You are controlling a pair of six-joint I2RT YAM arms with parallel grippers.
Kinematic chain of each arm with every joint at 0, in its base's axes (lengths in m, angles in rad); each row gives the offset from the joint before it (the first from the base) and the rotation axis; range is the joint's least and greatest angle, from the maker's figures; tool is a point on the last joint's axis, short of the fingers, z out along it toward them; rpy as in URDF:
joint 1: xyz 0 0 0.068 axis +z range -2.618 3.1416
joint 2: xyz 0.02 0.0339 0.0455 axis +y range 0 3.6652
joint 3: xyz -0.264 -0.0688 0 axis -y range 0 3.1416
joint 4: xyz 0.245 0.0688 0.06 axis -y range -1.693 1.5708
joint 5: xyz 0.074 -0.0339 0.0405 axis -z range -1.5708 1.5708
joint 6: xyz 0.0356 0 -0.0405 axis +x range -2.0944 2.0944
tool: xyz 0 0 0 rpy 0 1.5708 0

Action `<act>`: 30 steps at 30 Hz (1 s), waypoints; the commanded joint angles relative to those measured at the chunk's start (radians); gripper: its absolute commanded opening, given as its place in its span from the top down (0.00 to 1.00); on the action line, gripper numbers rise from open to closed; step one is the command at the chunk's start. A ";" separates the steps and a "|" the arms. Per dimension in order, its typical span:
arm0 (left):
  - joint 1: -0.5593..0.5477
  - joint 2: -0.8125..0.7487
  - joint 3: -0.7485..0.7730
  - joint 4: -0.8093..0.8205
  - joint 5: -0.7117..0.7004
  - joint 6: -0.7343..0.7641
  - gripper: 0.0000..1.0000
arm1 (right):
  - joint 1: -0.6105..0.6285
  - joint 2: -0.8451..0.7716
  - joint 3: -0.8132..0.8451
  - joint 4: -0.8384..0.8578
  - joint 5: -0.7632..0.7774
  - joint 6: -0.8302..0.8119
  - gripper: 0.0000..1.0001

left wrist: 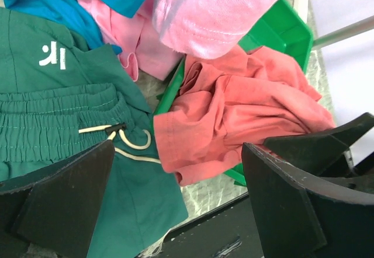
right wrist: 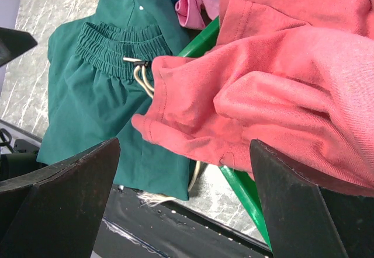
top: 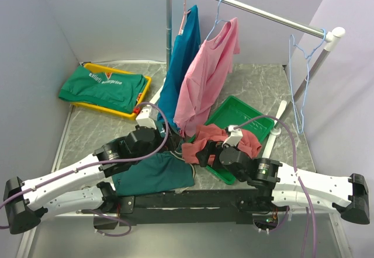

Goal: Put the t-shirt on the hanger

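Note:
The salmon-red t-shirt (top: 221, 139) lies crumpled over the near edge of a green tray (top: 248, 113); it also shows in the left wrist view (left wrist: 234, 109) and the right wrist view (right wrist: 274, 89). The light blue wire hanger (top: 299, 86) hangs empty at the right end of the rack rail. My left gripper (left wrist: 178, 211) is open and empty, just left of the shirt's hem, above green shorts. My right gripper (right wrist: 184, 205) is open and empty, close over the shirt's near-left edge. In the top view the right gripper (top: 204, 153) sits at the shirt's near side.
Dark green drawstring shorts (top: 155, 173) lie at the near edge. A pink t-shirt (top: 207, 77) and a teal t-shirt (top: 178, 65) hang from the rail (top: 251, 10). A yellow tray (top: 140, 97) holding a folded green shirt sits at the far left.

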 commanded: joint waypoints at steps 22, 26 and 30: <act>0.006 0.124 -0.200 -0.197 -0.056 -0.872 0.04 | 0.005 -0.031 -0.019 0.034 -0.023 -0.038 0.00; 0.127 0.065 -0.337 -0.190 -0.038 -0.918 0.04 | 0.005 -0.073 -0.029 0.043 -0.027 -0.051 0.00; 0.283 0.014 -0.421 -0.122 0.018 -0.875 0.04 | 0.005 -0.071 -0.040 0.068 -0.040 -0.052 0.00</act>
